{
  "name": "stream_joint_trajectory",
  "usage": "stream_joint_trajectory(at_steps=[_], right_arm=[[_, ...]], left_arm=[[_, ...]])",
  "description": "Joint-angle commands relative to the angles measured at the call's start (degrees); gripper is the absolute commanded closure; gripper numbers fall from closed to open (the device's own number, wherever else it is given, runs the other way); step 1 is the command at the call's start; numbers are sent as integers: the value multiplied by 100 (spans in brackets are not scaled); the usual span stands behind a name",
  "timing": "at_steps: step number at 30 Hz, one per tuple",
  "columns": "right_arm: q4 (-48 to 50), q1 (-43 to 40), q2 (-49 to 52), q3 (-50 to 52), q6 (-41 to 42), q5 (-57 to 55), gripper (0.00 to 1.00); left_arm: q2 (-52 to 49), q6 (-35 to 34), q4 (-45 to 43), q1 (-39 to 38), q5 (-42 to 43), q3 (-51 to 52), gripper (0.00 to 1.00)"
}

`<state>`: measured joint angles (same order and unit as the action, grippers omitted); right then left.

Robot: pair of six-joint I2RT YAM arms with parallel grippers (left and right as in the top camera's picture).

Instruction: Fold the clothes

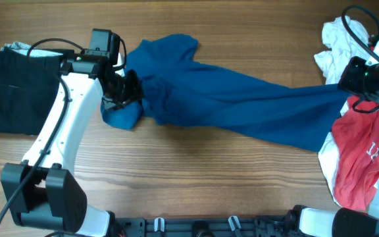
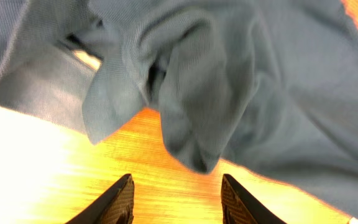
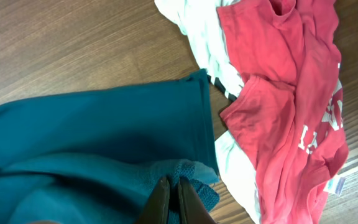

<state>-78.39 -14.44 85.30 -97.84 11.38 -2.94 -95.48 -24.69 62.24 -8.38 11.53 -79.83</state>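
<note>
My left gripper (image 2: 176, 182) stands partly open above the wood with nothing between its fingers; the blue shirt (image 1: 229, 99) is bunched just beyond them. My right gripper (image 3: 171, 191) is pinched closed on that shirt's other end, so it lies stretched across the table (image 1: 176, 171). The red shirt (image 3: 278, 93) beside it carries white lettering, possibly "LA", too cropped to read. A black garment (image 1: 8, 85) lies far left and a white garment (image 1: 334, 46) far right.
</note>
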Motion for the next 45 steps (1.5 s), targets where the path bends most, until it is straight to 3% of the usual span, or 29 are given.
stream_joint_trajectory(at_steps=[1,6,10,19,26,30,32,34,40,45], right_arm=[[13,-20,66,26,-85,24,96],[11,-20,66,26,-87,24,96],[13,-20,66,26,-87,24,96],[4,-20,66,26,-85,24,96],[-11,-20,66,26,-87,24,96],[-11,-20,66,26,-87,24,96],[-11,-20,66,26,-87,24,96],[-9,-20,66,26,-87,24,96],[7,-20,-35,0,-7,28,96],[-4,-20,-800,-444,66,31,96]], left_arm=[[0,1093,11,-350,-291,514,55],[-2,1729,-625,-835,-1130,800,49],[-9,1829,-1244,-1025,-1139,1032,49],[-33,1853,-1467,-1064,-1134,1139,51],[-295,1853,-1655,-1064,-837,1139,63],[-437,1853,-1596,-1097,-837,1139,79],[-446,1849,-1506,-1102,-837,1139,96],[-382,1823,-1287,-1102,-835,1132,96],[1088,1672,-153,-955,-752,-33,96],[2931,1521,-17,249,-525,-1054,96]])
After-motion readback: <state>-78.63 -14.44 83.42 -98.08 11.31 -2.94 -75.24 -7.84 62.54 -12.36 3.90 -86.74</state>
